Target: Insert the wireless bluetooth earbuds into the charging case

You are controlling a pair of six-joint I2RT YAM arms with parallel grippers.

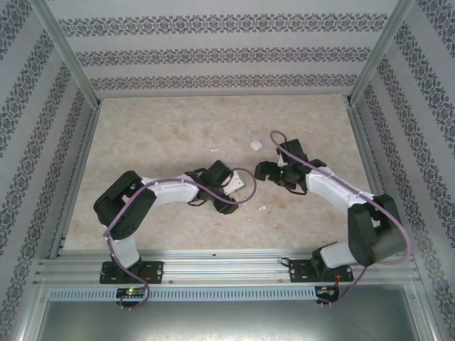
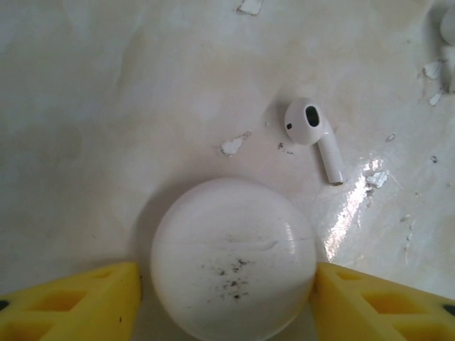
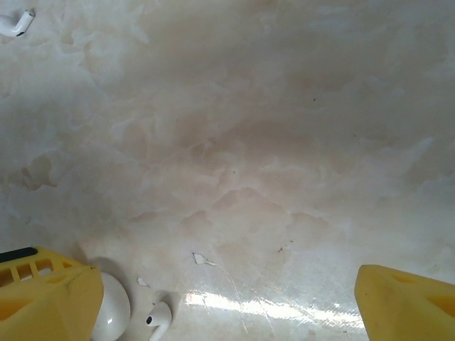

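Left wrist view: bracketing round white case (image 2: pixel 233 249) with part-open left gripper (image 2: pixel 226 293), holding right gripper (image 3: pixel 227 298) wide, probably needing firm clamp next.

The top camera is looking down from high behind the near edge, taking in the whole bench (image 1: pixel 142 135) from afar. Each wrist camera is hovering close, peering past the left end effector (image 2: pixel 226 284) or right end effector (image 3: pixel 229 284) at the bench's middle

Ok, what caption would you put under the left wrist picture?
Left gripper straddles a round white case, one earbud lying on the table beyond.
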